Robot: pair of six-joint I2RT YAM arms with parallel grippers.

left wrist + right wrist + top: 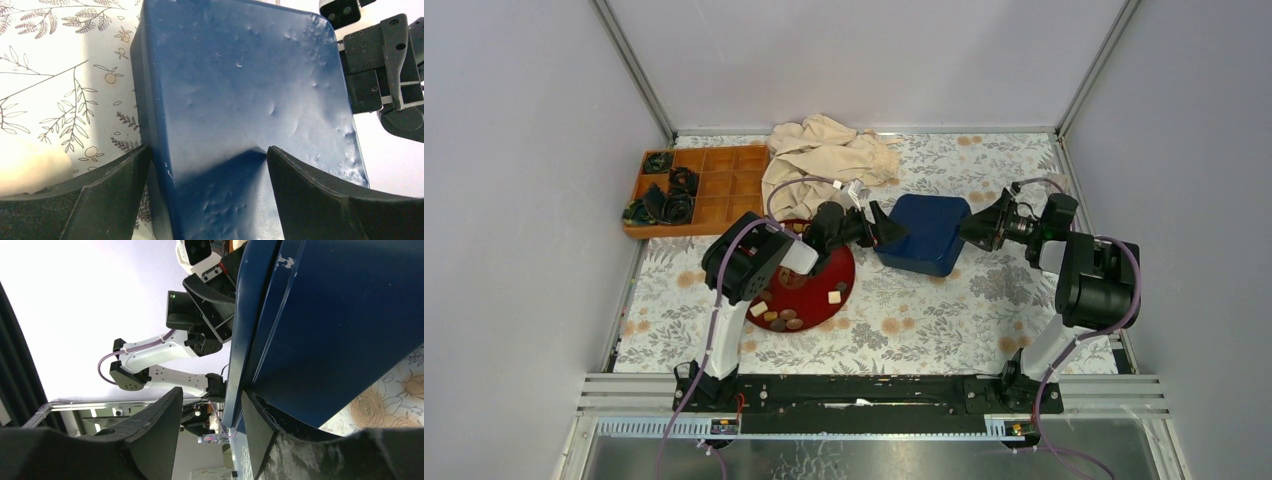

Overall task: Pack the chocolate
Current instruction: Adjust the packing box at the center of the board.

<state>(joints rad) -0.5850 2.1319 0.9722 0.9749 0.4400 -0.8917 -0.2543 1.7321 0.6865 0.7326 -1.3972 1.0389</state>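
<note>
Black rail [864,395] along the near edge carries both arm bases in the overhead view. The left arm bends low over a glossy round red plate [829,280] and hides much of it. The chocolate [781,319], small cream squares and brown rounds, lies on the plate's near part. Mid-tabletop [944,310], on a floral print, sits a smooth dark-blue box [924,232] with rounded corners. The left pincer [886,226] is at its left side and the right pincer [972,228] at its right. At far left an orange compartment tray [694,226] holds black items too small to make out, beside a crumpled beige cloth [824,150].

In the left wrist view, matte black fingers [100,200] spread wide and straddle the box's edge, one beside the wall and one over the dimpled top. Whether they touch it is unclear.

In the right wrist view, fingers [150,440] stand moderately apart around the box's rim, with a gap showing on one side. The rest of the box is cut off.
</note>
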